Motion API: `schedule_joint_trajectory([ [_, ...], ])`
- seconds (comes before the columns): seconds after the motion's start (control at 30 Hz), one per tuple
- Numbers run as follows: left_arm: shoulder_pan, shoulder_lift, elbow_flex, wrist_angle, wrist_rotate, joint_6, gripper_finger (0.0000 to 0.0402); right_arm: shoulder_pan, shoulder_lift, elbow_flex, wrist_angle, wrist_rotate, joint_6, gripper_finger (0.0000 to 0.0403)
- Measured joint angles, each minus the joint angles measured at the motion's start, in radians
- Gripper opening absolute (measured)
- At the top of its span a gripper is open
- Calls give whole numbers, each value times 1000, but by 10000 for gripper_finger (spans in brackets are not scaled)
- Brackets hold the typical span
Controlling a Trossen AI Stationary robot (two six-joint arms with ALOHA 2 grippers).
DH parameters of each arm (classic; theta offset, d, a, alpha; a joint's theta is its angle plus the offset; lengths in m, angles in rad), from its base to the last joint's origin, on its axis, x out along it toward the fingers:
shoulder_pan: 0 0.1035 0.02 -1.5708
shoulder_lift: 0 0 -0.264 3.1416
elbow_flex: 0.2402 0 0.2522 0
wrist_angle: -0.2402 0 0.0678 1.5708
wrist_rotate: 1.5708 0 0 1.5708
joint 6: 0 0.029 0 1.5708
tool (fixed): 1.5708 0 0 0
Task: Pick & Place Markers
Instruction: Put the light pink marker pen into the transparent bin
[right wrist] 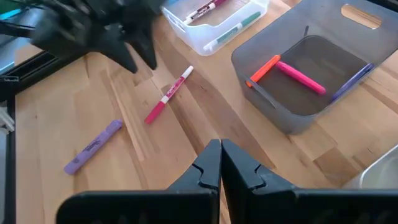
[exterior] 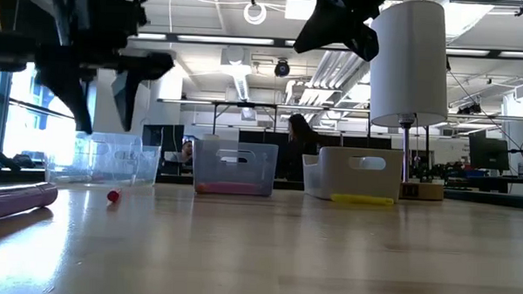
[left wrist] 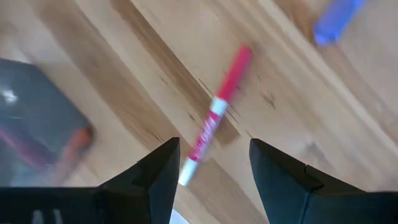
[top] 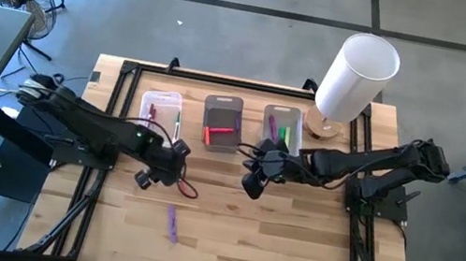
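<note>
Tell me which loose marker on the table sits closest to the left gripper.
The red marker, white-barrelled, lying directly below the open left gripper. The purple marker is the other loose one, lying farther off toward the table's front edge.

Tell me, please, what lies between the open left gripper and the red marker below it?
Nothing: in the left wrist view, the left gripper hovers over the red marker on bare wood.

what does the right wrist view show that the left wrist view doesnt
Only the right wrist view shows the clear bin holding markers, the grey bin's purple marker, and the shut right gripper. Only the left wrist view shows the left gripper with jaws open above the table. Both show the red marker and the loose purple marker.
</note>
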Motion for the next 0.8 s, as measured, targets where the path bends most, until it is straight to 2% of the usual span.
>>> schedule_joint_trajectory([
  [0.37, 0, 243, 1, 80, -14, 102, 188, 24, 0, 0, 13, 3, 19, 0],
  [0.63, 1, 325, 5, 122, -5, 125, 187, 35, 0, 0, 12, 7, 22, 0],
  [0.8, 1, 334, 5, 123, 8, 125, 158, 35, 0, 0, 9, 9, 19, 0],
])
